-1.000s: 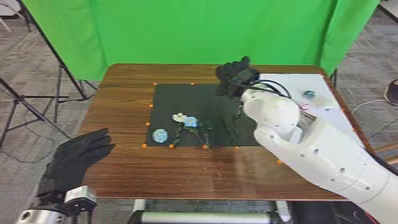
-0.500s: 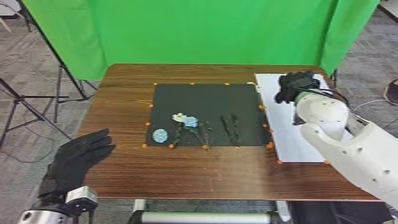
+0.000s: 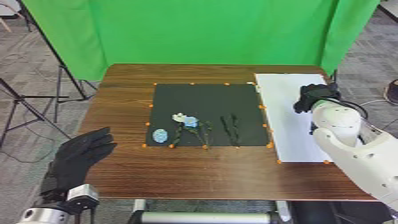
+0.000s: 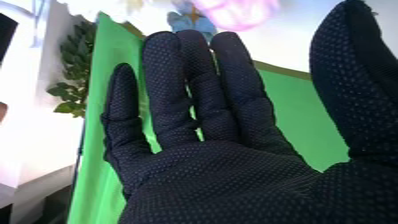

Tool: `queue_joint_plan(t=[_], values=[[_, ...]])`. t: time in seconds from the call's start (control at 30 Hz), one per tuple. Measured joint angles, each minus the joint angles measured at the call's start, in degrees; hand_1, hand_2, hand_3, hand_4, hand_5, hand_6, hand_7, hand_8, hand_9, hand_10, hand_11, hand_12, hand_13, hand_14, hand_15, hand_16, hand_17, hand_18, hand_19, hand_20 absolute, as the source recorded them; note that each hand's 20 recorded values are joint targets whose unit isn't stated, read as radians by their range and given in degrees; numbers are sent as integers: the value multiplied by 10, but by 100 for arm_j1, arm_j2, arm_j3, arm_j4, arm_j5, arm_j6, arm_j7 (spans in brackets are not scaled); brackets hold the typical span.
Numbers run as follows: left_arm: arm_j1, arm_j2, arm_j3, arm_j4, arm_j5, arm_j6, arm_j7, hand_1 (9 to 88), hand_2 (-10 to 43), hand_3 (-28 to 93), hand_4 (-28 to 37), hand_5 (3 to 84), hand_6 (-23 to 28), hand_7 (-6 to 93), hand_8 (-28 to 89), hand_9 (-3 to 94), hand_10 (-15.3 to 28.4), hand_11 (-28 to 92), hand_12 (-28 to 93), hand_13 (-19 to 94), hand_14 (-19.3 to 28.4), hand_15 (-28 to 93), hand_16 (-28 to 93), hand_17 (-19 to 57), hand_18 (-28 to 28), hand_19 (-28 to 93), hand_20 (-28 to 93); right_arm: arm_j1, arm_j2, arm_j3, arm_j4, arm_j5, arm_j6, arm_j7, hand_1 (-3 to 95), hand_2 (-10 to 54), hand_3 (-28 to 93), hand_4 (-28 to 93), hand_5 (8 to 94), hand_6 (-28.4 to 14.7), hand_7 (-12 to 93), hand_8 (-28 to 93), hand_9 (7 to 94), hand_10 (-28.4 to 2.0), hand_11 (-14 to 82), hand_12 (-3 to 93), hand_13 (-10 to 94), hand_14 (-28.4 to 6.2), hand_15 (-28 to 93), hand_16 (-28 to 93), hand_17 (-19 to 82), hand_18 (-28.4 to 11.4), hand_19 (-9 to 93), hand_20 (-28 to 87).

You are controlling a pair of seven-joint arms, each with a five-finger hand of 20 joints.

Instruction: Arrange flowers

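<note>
Having straight fingers, right hand (image 3: 317, 96) is open over white sheet (image 3: 284, 120); pink flower (image 4: 238, 12) and blue flower (image 4: 188, 21) lie just beyond fingertips, nearer than to left hand (image 3: 82, 151).

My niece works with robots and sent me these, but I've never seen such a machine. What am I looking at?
This two-armed robot wears black gloves on its left robot hand and right robot hand. One camera, on its head, looks down at the wooden table; the other, on its right wrist, looks along that glove towards a pink bloom. On the black mat lie a white flower, a blue flower, dark stems and a blue oval. The right fingers are straight, over the white board; I see nothing gripped.
</note>
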Motion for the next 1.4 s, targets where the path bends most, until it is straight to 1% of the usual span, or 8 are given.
queue_joint_plan(t=[0.27, 0.43, 0.53, 0.6, 0.7, 0.9, 1.17, 1.4], values=[[-62, -30, 40, 15, -6, -34, 2, 280, 47, 794, -160, 452, 135, 172, -96, 379, 219, 342, 94, 261, 284, 641, -146, -92, 231, 608, 119, -95, 3, 97, 135, -10, 9, 2, 306, -95, 879, -283, 458, -37, 330, -181, 508, -124, 243, 169, 384, -178, 773, 145, 53, -243, 689, 392], [-62, -29, 43, 22, -102, -60, 57, 279, 47, 795, -159, 453, 136, 172, -96, 379, 219, 343, 94, 261, 284, 641, -146, -92, 231, 608, 119, -85, -8, -3, 245, -115, 165, -19, 349, -88, 861, -283, 497, 1, 371, -207, 580, -108, 276, 166, 431, -148, 772, 153, 77, -234, 702, 392], [-67, -24, 56, 32, -122, -65, 69, 279, 47, 796, -159, 453, 136, 172, -96, 379, 219, 343, 94, 261, 284, 641, -146, -92, 231, 608, 119, -23, -39, -156, 360, -207, 353, -19, 405, -85, 803, -282, 546, 22, 420, -155, 651, -88, 288, 173, 471, -123, 766, 180, 102, -225, 715, 386], [-72, -21, 70, 41, -126, -69, 75, 279, 47, 795, -159, 452, 136, 172, -96, 379, 219, 343, 94, 260, 284, 641, -146, -92, 231, 608, 120, 39, -56, -305, 451, -286, 558, -11, 444, -85, 749, -283, 573, 31, 473, -123, 714, -68, 241, 235, 503, -110, 762, 201, 117, -220, 726, 381], [-73, -19, 76, 45, -128, -72, 80, 280, 47, 795, -160, 452, 136, 172, -96, 379, 219, 343, 94, 260, 284, 641, -147, -92, 231, 608, 120, 139, -65, -568, 564, -401, 938, 54, 493, -69, 712, -283, 672, 57, 477, -95, 828, -48, 181, 317, 570, -79, 748, 259, 148, -211, 745, 380], [-69, -14, 76, 53, -132, -74, 84, 280, 47, 795, -160, 452, 136, 172, -96, 379, 219, 342, 93, 260, 284, 641, -146, -92, 231, 608, 120, 177, -16, -825, 565, -564, 1580, 228, 507, -81, 722, -283, 728, 59, 436, -67, 865, -57, 203, 322, 602, -74, 747, 288, 165, -212, 762, 381], [9, 2, 58, 50, -153, -68, 145, 280, 47, 795, -160, 452, 136, 172, -96, 379, 220, 342, 93, 261, 284, 640, -147, -91, 230, 608, 120, 352, 251, -1129, 399, -633, 1759, 313, 507, -89, 737, -283, 745, 53, 421, -52, 874, -59, 204, 327, 609, -79, 749, 295, 168, -215, 767, 382], [121, 17, -28, 37, -166, -58, 172, 279, 47, 796, -159, 453, 136, 171, -96, 379, 219, 342, 94, 260, 284, 641, -147, -91, 231, 608, 120, 829, 261, -1395, 59, -549, 1966, 171, 504, -91, 746, -283, 750, 49, 410, -42, 876, -62, 207, 330, 609, -83, 750, 296, 168, -217, 770, 383]])
